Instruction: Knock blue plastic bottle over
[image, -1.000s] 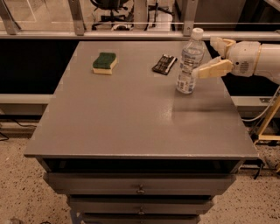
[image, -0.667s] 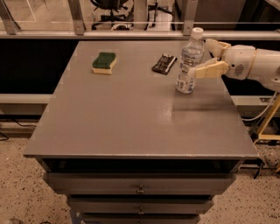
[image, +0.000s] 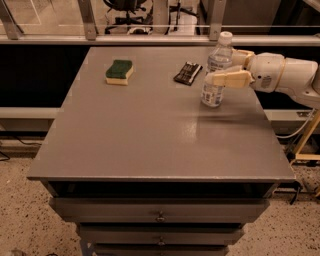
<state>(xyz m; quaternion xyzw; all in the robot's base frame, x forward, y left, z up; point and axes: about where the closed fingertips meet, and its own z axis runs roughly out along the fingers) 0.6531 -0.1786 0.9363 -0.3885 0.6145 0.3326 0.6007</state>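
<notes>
The blue plastic bottle (image: 212, 93) is standing near the right rear edge of the grey table (image: 150, 140), its white cap leaning a touch to the right. The white arm (image: 280, 75) is reaching in from the right, and its gripper (image: 221, 66) is straddling the bottle with its fingers apart, one crossing the front of the label, the other sitting behind. To the left, a small flat black object (image: 187, 73) and a green-and-yellow sponge (image: 119, 71) are lying.

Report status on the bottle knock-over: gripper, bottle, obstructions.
Gripper open at the table edge, camera-right, fingers flanking the blue plastic bottle. Bottle upright, not yet knocked over. Black object and sponge lie apart, camera-left.
</notes>
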